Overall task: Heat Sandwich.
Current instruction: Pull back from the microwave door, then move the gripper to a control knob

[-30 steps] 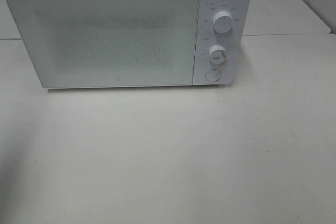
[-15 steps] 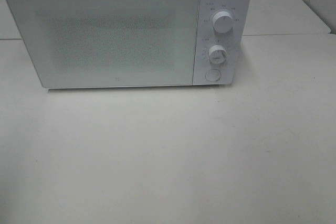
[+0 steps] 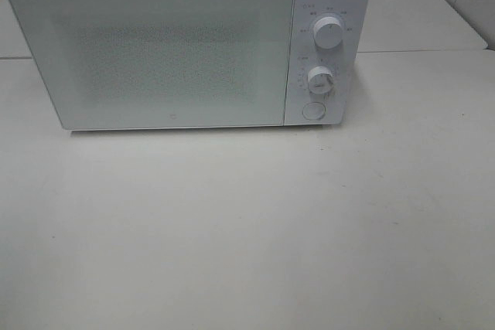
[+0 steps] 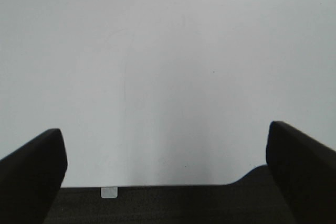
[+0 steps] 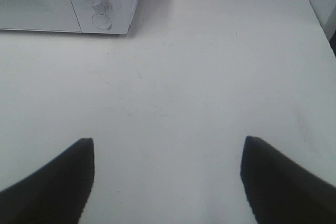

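A white microwave [image 3: 186, 44] stands at the back of the table with its frosted door [image 3: 155, 52] shut; two round knobs [image 3: 329, 32] and a round button [image 3: 313, 110] sit on its right panel. Its lower right corner also shows in the right wrist view, microwave [image 5: 100, 3]. The sandwich is out of view. My left gripper [image 4: 167, 156] is open over bare table, nothing between its fingers. My right gripper [image 5: 168, 166] is also open and empty, some way in front and to the right of the microwave. Neither arm appears in the high view.
The white table [image 3: 247, 229] stretches in front of the microwave. A seam and a second table surface [image 3: 418, 13] lie behind on the right. The table's right edge [image 5: 315, 14] shows in the right wrist view.
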Controlling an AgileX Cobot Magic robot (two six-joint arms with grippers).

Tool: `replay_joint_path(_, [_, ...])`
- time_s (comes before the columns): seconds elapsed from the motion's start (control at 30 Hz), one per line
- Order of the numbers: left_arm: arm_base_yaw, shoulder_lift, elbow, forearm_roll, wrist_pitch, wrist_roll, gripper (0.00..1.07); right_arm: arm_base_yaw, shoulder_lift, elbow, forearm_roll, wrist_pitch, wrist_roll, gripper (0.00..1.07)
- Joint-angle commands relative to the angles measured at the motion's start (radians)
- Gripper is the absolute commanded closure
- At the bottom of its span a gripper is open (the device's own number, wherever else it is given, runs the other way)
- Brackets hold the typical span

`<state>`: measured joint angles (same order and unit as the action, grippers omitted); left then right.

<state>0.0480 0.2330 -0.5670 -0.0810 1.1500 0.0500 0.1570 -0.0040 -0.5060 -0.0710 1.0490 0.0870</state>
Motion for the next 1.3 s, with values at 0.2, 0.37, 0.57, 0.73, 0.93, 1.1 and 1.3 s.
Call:
replay_joint_path(0.2, [-0.006,-0.124,0.064,-0.012,-0.125,-0.001,0.09,-0.006,-0.026,0.001,0.002,-0.012,0.002,0.32])
replay_joint_path(0.37, [-0.006,-0.191,0.073,-0.008,-0.114,0.000,0.09,-0.006,-0.026,0.001,0.002,-0.012,0.002,0.32])
replay_joint_path(0.57, [-0.006,-0.263,0.073,-0.009,-0.114,0.000,0.09,-0.006,-0.026,0.001,0.002,-0.012,0.002,0.32])
replay_joint_path(0.73, [-0.006,-0.264,0.073,-0.008,-0.114,0.000,0.09,-0.006,-0.020,0.001,0.002,-0.012,0.002,0.32])
replay_joint_path(0.93, [-0.006,-0.263,0.073,-0.008,-0.114,0.000,0.09,-0.006,-0.020,0.001,0.002,-0.012,0.002,0.32])
replay_joint_path(1.1, [-0.006,-0.263,0.073,-0.008,-0.114,0.000,0.09,-0.006,-0.020,0.001,0.002,-0.012,0.002,0.32])
replay_joint_path(1.3, [-0.006,-0.263,0.073,-0.008,-0.114,0.000,0.09,-0.006,-0.020,0.001,0.002,-0.012,0.002,0.32])
